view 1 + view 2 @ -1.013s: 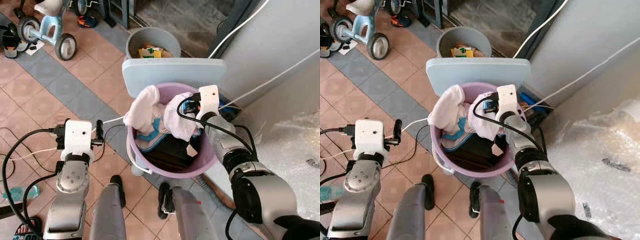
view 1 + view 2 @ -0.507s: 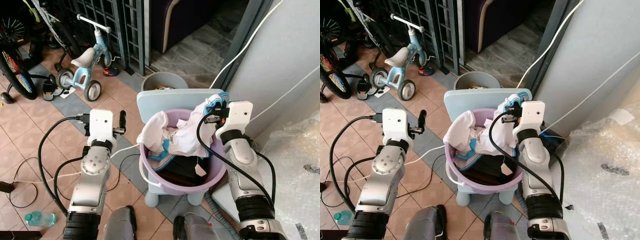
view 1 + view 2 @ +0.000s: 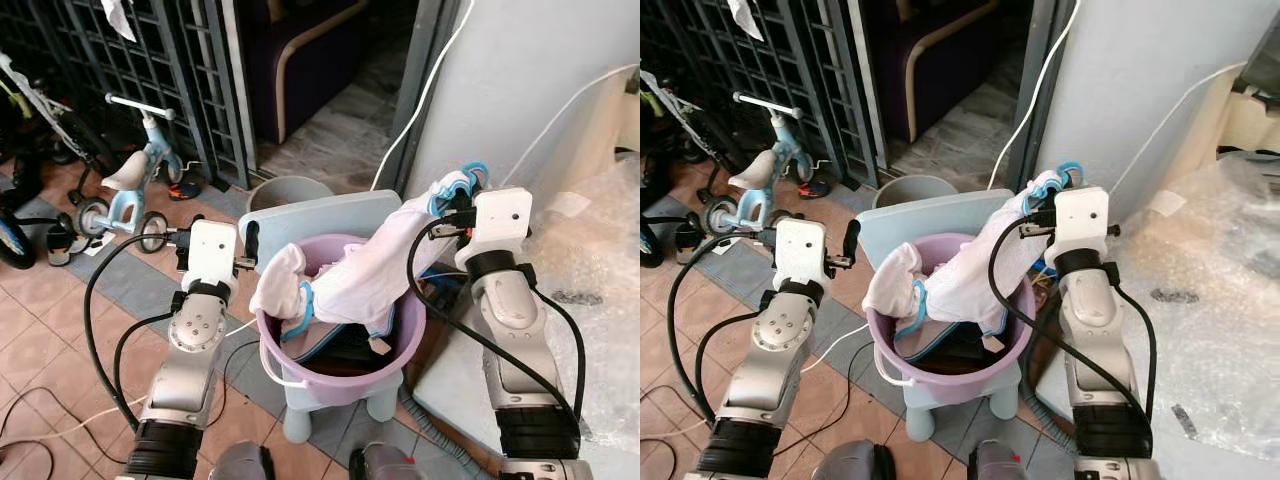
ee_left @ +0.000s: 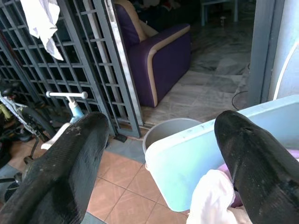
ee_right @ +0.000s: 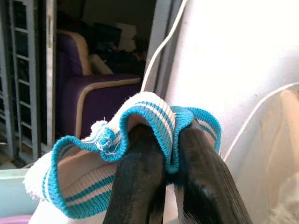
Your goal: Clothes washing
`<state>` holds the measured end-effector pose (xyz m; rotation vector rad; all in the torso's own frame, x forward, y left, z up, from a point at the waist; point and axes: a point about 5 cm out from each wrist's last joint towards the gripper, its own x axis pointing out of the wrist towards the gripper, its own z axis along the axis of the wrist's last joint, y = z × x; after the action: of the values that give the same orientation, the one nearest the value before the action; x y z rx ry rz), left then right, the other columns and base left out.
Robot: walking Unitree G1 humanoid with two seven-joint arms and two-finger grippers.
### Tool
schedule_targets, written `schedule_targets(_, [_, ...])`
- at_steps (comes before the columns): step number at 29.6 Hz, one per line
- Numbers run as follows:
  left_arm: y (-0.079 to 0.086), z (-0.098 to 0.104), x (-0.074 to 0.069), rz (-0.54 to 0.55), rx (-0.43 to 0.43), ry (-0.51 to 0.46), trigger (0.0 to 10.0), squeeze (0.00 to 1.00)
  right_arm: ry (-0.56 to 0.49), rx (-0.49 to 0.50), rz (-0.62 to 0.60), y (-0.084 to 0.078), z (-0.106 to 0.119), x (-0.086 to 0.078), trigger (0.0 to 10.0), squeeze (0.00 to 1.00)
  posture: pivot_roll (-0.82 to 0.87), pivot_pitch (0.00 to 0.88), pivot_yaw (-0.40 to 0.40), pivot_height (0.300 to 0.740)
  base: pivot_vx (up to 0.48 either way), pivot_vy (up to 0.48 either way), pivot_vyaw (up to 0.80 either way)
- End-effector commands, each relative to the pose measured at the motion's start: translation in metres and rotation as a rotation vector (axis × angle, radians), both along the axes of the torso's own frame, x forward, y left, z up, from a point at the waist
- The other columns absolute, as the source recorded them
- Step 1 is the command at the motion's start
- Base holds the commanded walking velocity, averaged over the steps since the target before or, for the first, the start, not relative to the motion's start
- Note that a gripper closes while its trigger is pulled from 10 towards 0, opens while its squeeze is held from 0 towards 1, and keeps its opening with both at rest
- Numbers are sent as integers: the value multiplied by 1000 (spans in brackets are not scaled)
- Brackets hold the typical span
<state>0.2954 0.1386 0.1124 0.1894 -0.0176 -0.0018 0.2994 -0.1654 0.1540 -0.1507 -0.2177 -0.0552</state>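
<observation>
Gripping the white garment (image 3: 375, 275) by its blue cuff, centre-right, the right gripper (image 5: 161, 154) lifts it from the purple basket (image 3: 330, 385); left gripper (image 4: 161, 154) spread, idle. Early: most laundry remains inside.

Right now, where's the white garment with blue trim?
Pinched by its collar in the right gripper, the white garment stretches from there down into the purple basket on the blue stool.

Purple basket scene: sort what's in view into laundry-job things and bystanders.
Job:
- white garment with blue trim, pinched in the right gripper
- purple basket on the pale blue stool
- left gripper, open beside it

Lying about:
- tricycle
- grey bin
- purple armchair
- bubble wrap
</observation>
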Motion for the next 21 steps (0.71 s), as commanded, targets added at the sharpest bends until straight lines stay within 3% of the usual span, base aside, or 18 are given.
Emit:
schedule_targets(1, [3, 5, 4, 23, -1, -20, 10000, 0, -44, 19, -42, -1, 13, 0, 10000, 0, -22, 0, 5, 740, 0, 0, -725])
schedule_targets(5, [2, 10, 7, 21, -8, -33, 10000, 0, -75, -39, 34, 14, 23, 2, 10000, 0, -27, 0, 2, 740, 0, 0, -722])
schedule_targets(12, [10, 0, -1, 41, 0, -8, 10000, 0, -57, -72, 38, 3, 22, 1, 10000, 0, -30, 5, -12, 740, 0, 0, -693])
schedule_targets(21, [8, 0, -6, 34, -16, -11, 10000, 0, -25, -63, 40, 9, 17, -1, 10000, 0, -23, 32, -12, 740, 0, 0, 0])
